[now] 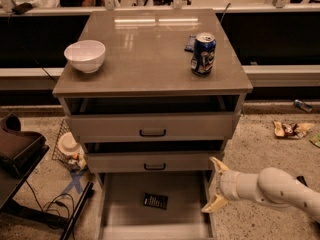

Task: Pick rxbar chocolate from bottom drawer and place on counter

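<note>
The rxbar chocolate [155, 200], a small black bar with pale lettering, lies flat on the floor of the pulled-out bottom drawer [125, 219]. My gripper [214, 185] is open at the drawer's right edge, fingers spread one above the other, about a hand's width to the right of the bar and not touching it. The white arm reaches in from the lower right. The counter [145, 59] is the glossy grey-brown top of the cabinet above.
A white bowl [85, 55] stands on the counter's left, a blue soda can [203, 53] on its right with a dark flat packet [190, 43] behind it. Two upper drawers with black handles [152, 132] sit ajar. Snack wrappers [290, 129] lie on the floor right; a chair [17, 149] and cables stand left.
</note>
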`<state>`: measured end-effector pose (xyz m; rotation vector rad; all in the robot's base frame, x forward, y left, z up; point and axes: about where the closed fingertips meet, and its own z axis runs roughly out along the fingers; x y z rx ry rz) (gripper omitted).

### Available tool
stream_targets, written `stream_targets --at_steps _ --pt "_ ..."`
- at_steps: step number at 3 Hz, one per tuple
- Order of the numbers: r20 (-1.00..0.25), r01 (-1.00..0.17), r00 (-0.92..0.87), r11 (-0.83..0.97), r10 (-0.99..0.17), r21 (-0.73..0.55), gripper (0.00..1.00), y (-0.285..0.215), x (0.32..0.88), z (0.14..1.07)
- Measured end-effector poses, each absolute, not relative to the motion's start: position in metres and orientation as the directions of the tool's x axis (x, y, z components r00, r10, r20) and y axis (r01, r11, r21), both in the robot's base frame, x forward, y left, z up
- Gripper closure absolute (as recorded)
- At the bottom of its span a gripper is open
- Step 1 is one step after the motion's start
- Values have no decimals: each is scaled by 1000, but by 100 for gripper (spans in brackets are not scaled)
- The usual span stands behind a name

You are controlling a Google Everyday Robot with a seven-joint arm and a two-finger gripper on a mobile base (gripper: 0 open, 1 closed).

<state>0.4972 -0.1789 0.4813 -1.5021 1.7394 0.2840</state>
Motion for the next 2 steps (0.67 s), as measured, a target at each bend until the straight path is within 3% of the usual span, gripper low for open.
stream_targets --at_steps 1,2 --pt "-679 -910 1 280 -734 -304 0 -166 498 420" --pt "-679 -911 1 280 -734 -304 0 -165 498 420"
